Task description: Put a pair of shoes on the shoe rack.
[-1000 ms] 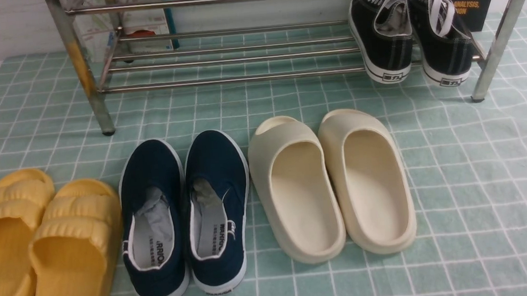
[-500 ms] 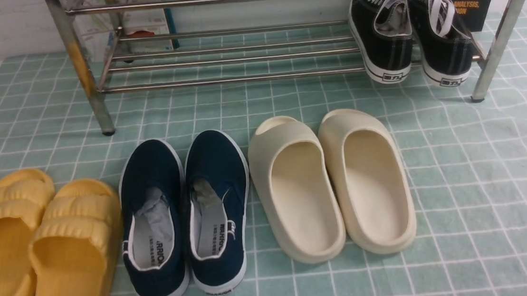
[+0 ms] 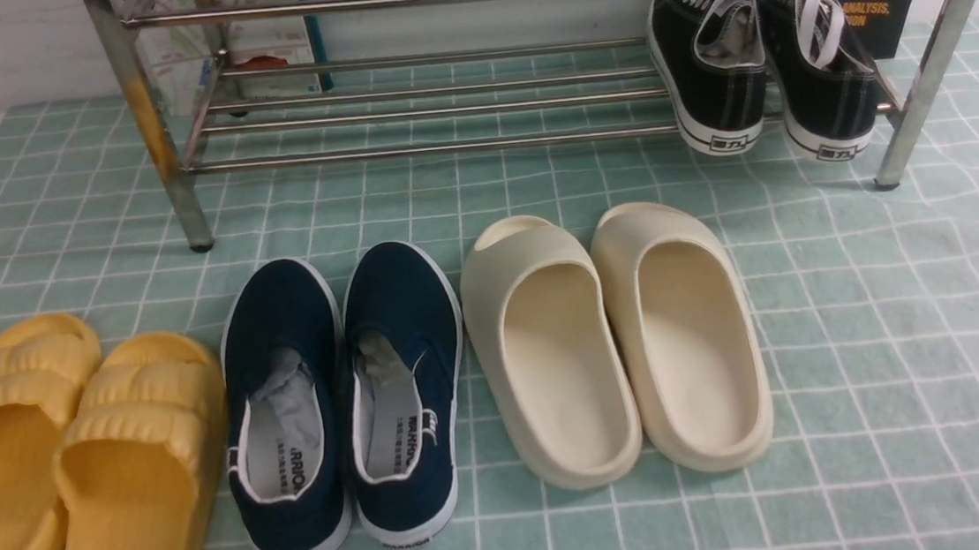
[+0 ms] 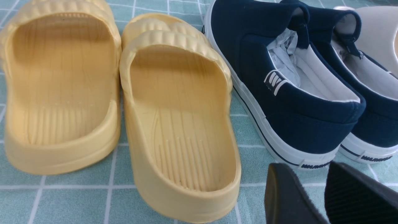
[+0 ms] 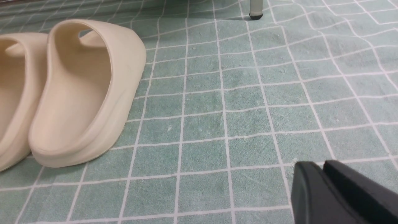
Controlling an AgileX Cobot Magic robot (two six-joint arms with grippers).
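- Comparing with a second ago: nothing moved; the black sneakers (image 3: 759,65) sit at the shoe rack's (image 3: 440,111) two-o'clock end.
- Left hand (image 4: 323,196) slightly parted, empty; right hand (image 5: 323,186) clenched, empty; both cropped.

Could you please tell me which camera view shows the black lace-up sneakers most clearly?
The front view: both black sneakers sit heels-out on the shoe rack, on its lower tier at its right end. The left wrist view shows none of them. The right wrist view shows only a rack foot, no sneakers.
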